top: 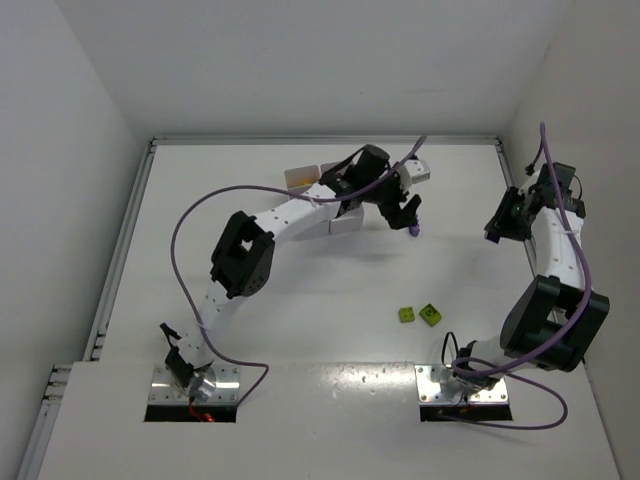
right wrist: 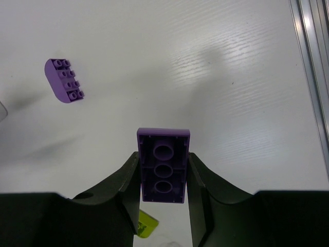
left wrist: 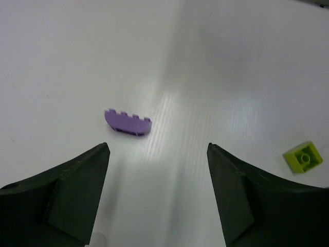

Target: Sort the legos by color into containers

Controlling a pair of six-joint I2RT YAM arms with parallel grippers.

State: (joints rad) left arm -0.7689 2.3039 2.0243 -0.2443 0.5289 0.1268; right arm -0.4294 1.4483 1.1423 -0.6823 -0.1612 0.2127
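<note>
As things stand, left gripper (left wrist: 158, 146): jaws wide apart, empty, over rounded purple plastic brick (left wrist: 128, 123) lying on white table (left wrist: 231, 62).
right gripper (right wrist: 163, 158): clamped on flat purple plastic brick (right wrist: 163, 172).
containers: white plastic tray (top: 300, 178), far centre, partly hidden.
risk: rounded brick sits nearer one finger, so closing may shove it rather than grip it.

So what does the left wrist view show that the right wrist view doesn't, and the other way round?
Left wrist only: the left end effector, open and empty, and a whole lime brick near the frame's edge. Right wrist only: the right end effector shut on a purple plate, its underside facing the camera, plus a metal rail along the table's edge. Both: the rounded purple brick lying loose on the white table.
</note>
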